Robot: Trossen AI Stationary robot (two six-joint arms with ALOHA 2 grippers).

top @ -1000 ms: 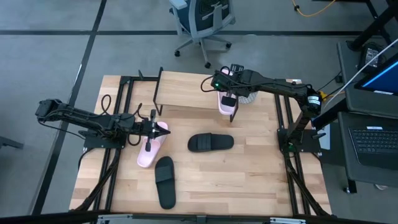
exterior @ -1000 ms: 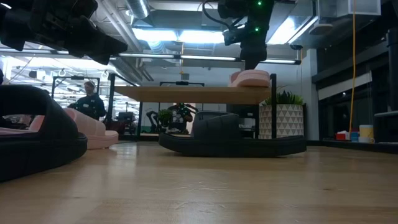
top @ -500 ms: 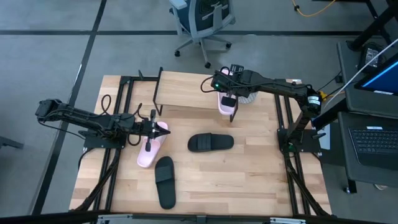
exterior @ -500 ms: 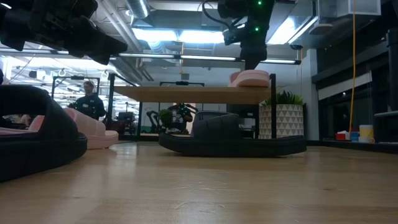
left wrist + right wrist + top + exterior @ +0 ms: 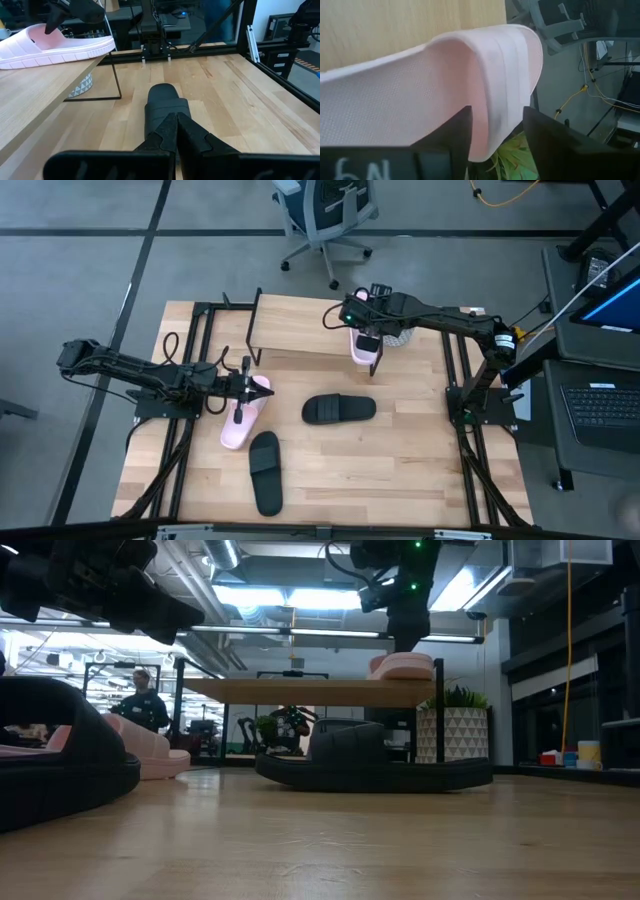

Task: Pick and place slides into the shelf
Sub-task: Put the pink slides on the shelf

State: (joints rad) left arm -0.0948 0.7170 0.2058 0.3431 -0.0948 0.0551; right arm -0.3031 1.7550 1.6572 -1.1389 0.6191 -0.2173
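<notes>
One pale pink slide lies sole down on the shelf's plank top, at its right end. My right gripper is above it, open, with a finger on each side of the strap. A second pink slide lies on the table at the left. My left gripper hangs shut above its far end, touching nothing. Two black slides lie on the table, one in the middle and one nearer the front. The left wrist view shows the middle black slide beyond the shut fingers. My right gripper comes down from above on the pink slide's strap, with a finger on each side of it. I cannot tell whether the fingers touch the strap. The slide rests flat on the shelf's plank.
A white patterned plant pot stands on the table just right of the shelf. Black frame rails run along both table sides. Free tabletop lies at the front right. A person is in the room beyond, and an office chair stands behind the table.
</notes>
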